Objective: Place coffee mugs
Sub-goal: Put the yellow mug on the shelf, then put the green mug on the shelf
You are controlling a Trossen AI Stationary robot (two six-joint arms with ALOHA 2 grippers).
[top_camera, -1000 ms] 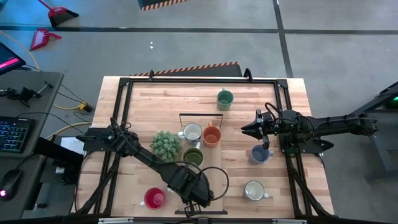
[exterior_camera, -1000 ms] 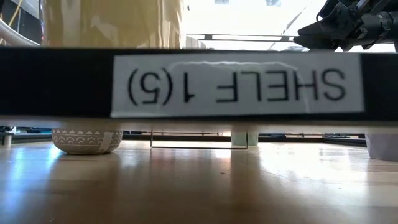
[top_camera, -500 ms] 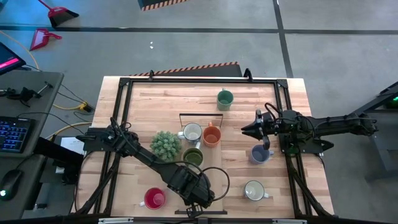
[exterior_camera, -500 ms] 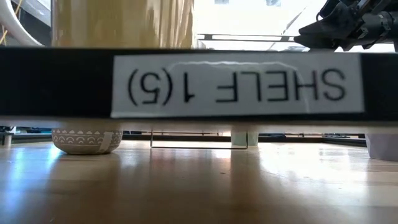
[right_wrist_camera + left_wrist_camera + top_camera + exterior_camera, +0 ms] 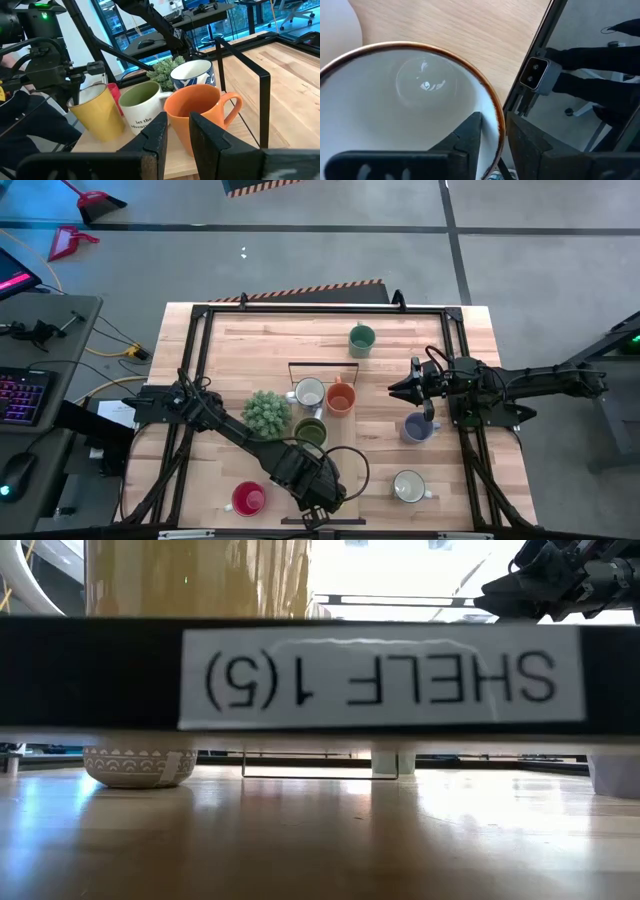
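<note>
At the bottom centre of the high view, hanging low over the table edge: left gripper point(image 5: 318, 492), hiding its mug from above. Seen through the left wrist view as a cream-white mug point(image 5: 420, 90) with a brown rim, standing upright on the wood, one finger inside the bowl, the other outside, both a little clear of the wall (so apart, straddling and not pinching). Looks like a let-go after setting down. To finish cleanly: spread a touch wider, then lift straight up along the wall, without dragging sideways; could tip the mug or nudge it toward the nearby frame rail if the inner finger catches the rim. Once clear, swing toward the red mug point(image 5: 248, 498) at lower left or the other cream mug point(image 5: 408, 485) at lower right. Waiting at centre right: right gripper point(image 5: 400, 388), fingers slightly apart with nothing between, facing the orange mug point(image 5: 340, 397).
</note>
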